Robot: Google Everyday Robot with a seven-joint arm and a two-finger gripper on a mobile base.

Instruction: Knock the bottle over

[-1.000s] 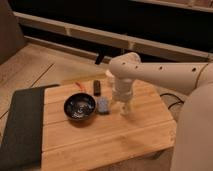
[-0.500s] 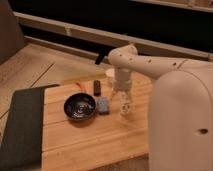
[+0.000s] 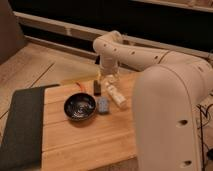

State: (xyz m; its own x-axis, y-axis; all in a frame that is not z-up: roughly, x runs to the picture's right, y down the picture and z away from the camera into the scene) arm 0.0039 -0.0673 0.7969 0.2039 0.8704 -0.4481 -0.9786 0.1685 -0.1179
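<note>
The bottle (image 3: 117, 96), clear with a pale cap, appears to lie on its side on the wooden counter (image 3: 90, 142). It is set on a slant, its far end pointing left and its near end right. Just left of it is a flat blue-grey block (image 3: 103, 105), and left of that sits a dark bowl (image 3: 80, 107). A short dark cylinder (image 3: 97, 88) stands just beyond the block.

The end effector (image 3: 111, 77) hangs over the far end of the bottle, at the end of a white arm (image 3: 135, 55) that reaches in from the bulky white robot body (image 3: 167, 120) on the right. It is partly open.

A dark grey mat (image 3: 20, 125) covers the left part of the counter. Pale wooden flooring (image 3: 35, 67) stretches beyond, up to a light rail (image 3: 55, 25) against a dark wall.
</note>
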